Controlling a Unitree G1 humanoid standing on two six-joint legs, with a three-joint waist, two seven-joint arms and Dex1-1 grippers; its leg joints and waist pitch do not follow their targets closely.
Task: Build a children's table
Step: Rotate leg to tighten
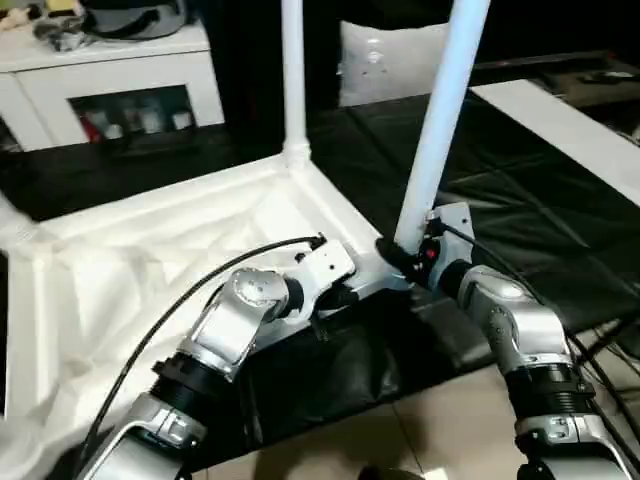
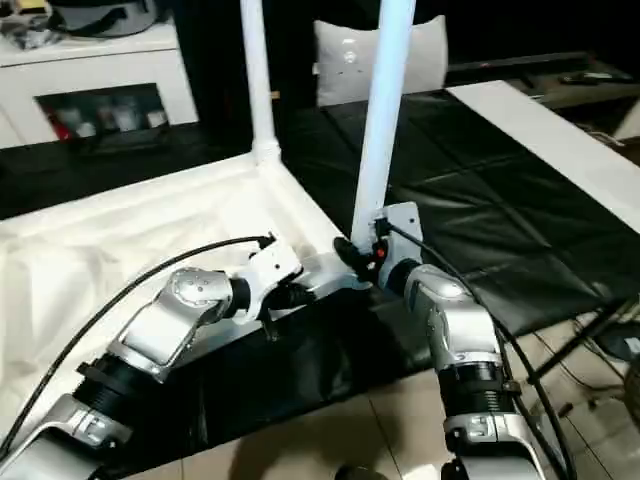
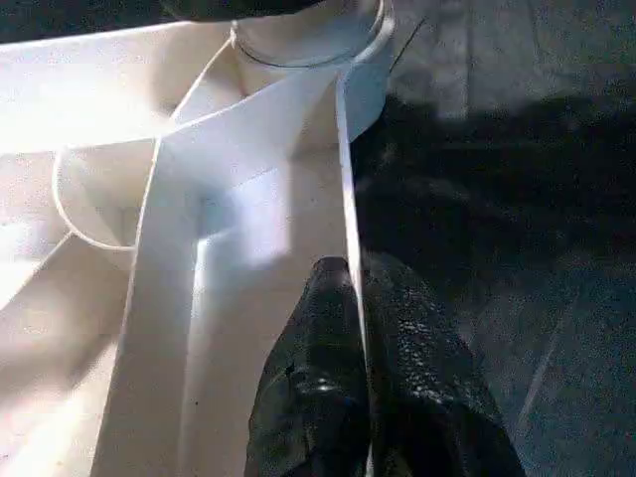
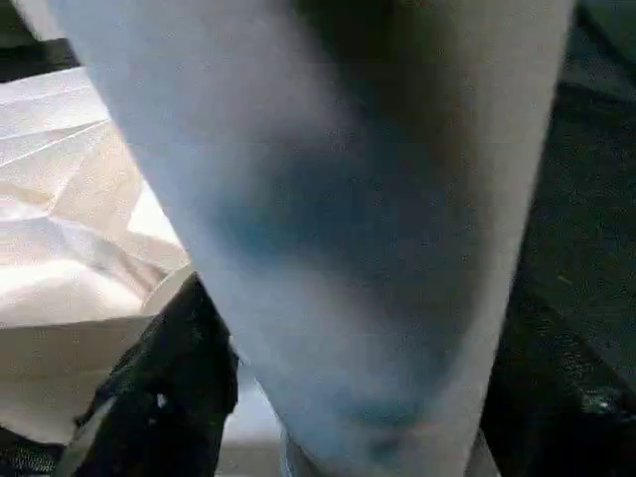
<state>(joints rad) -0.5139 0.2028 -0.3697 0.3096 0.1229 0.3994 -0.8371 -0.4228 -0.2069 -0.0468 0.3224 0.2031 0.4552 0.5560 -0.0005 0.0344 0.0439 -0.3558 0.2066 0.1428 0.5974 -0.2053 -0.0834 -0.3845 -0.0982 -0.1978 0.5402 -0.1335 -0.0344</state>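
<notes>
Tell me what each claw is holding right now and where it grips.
The left claw pinches the tabletop's side wall near the corner. The right claw sits around the near leg at its base; whether it grips cannot be told.

From my seat I see a black quilted mat (image 1: 520,230) spread over a work table, its near edge giving way to pale floor tiles (image 1: 420,440). Beyond the mat's far left corner stands a white cabinet (image 1: 115,75) with a glass door (image 1: 135,112) showing small items I can't make out, and dark clutter lies along its top edge. A white cushion (image 2: 350,60) leans upright past the mat's far edge, and a long white board (image 1: 565,125) lies along the mat's right side.
</notes>
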